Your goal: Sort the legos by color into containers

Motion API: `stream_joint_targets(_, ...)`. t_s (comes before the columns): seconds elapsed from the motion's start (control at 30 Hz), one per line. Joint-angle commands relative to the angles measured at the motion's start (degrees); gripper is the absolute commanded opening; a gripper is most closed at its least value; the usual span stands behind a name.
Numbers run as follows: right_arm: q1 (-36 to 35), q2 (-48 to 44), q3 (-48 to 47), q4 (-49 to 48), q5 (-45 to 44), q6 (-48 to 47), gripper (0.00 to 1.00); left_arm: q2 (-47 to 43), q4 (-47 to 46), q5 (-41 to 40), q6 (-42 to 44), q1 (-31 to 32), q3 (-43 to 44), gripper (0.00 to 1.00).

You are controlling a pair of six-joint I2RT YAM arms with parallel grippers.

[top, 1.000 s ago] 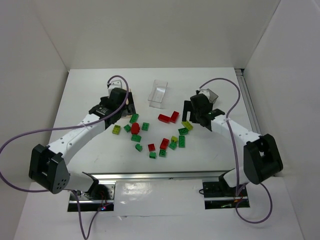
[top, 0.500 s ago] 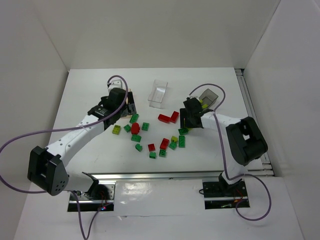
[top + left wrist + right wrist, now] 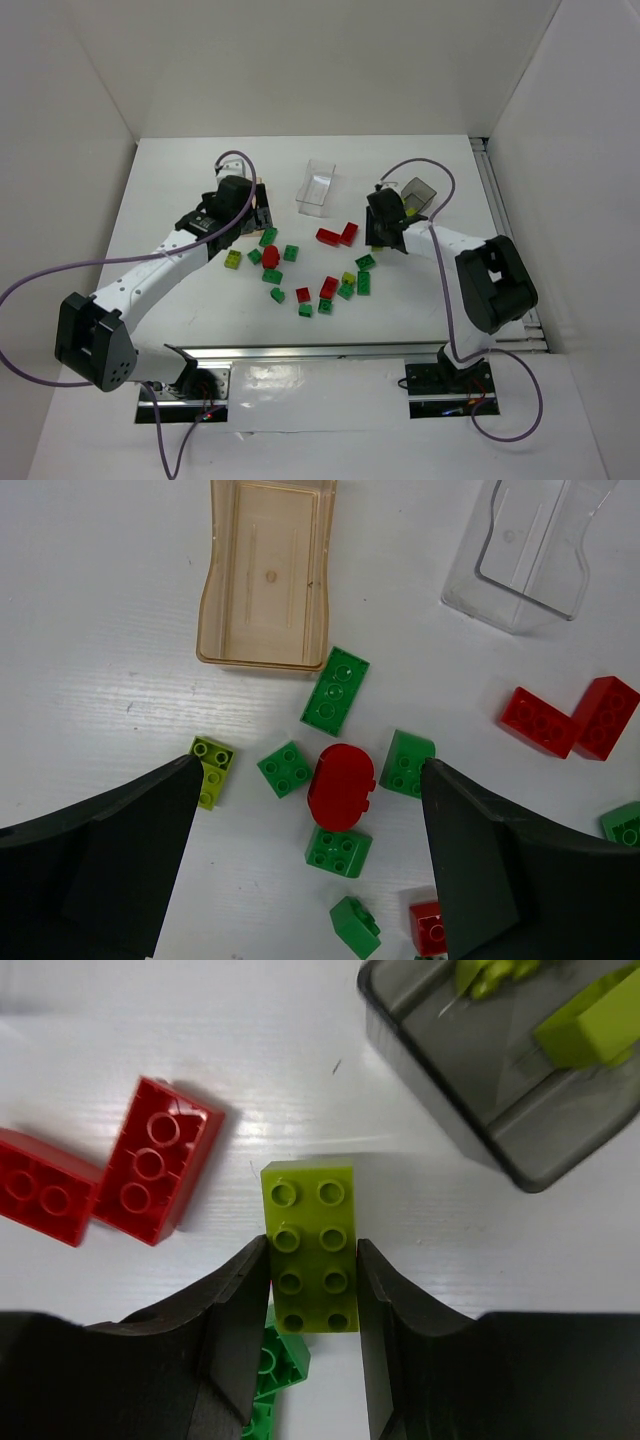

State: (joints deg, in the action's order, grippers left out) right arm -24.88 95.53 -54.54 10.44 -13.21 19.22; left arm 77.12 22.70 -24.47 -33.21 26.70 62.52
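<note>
My right gripper is shut on a yellow-green lego, its fingers pressed to both long sides; I cannot tell whether the brick is off the table. The dark container just beyond it holds yellow-green legos. In the top view the right gripper sits beside that dark container. My left gripper is open above a red rounded lego and several green legos. The tan container and the clear container are empty.
Two red legos lie left of the held brick, and a green one sits under the fingers. Loose red, green and yellow-green legos are scattered mid-table. The enclosure walls ring the table, with a metal rail along the near edge.
The right gripper shifted a little left and came down, then closed on the yellow-green lego. The left arm has not moved.
</note>
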Motion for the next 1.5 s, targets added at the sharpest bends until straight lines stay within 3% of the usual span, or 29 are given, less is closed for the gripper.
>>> stream_joint_targets(0.0, -0.4, -5.4, -4.9, -0.5, -4.6, 0.2, 0.4, -1.2, -1.0, -0.1, 0.5, -0.3, 2.4, 0.99)
stream_joint_targets(0.23, 4.9, -6.0, -9.1, 1.8, -9.6, 3.0, 0.42, -1.2, -0.5, -0.1, -0.8, -0.3, 3.0, 0.99)
stream_joint_targets(0.57, 14.7, 5.8, -19.3, -3.0, -10.1, 2.2, 0.42, -2.8, 0.2, 1.2, -1.9, -0.3, 1.8, 0.99)
stream_joint_targets(0.63, 14.7, 6.7, -21.7, -3.0, -11.7, 2.2, 0.54, -2.9, 0.2, 2.0, -1.4, -0.3, 1.8, 0.99)
stream_joint_targets(0.7, 15.4, 8.2, -23.9, -1.1, -10.9, 3.1, 0.8, -3.4, 0.2, 2.0, -1.4, -0.3, 1.8, 0.99)
stream_joint_targets(0.73, 15.4, 8.2, -24.7, -1.1, -10.9, 3.8, 0.85, -3.4, 0.7, 2.0, -1.4, -0.3, 1.8, 0.99)
stream_joint_targets(0.8, 14.1, 6.3, -24.1, -1.1, -11.4, 4.3, 0.88, -3.4, 0.7, 2.0, -1.9, -0.3, 1.8, 0.99)
stream_joint_targets(0.93, 9.6, -0.7, -18.1, -1.1, -12.5, 4.3, 0.68, -3.4, 2.1, 2.0, -1.9, -0.3, 4.0, 0.99)
stream_joint_targets(1.07, 3.2, -9.3, -6.0, -0.4, -4.2, 3.8, 0.61, -3.4, 2.6, 1.3, -1.4, -0.3, 5.3, 0.99)
stream_joint_targets(1.27, -6.9, -19.0, 8.7, 1.6, 2.9, 9.5, 0.66, -3.4, 2.1, 2.0, -1.5, -0.3, 5.3, 0.98)
stream_joint_targets(1.47, -13.0, -19.9, 10.5, 3.8, 6.9, 10.8, 0.81, -3.4, 2.1, 3.1, -2.6, -0.9, 4.8, 0.98)
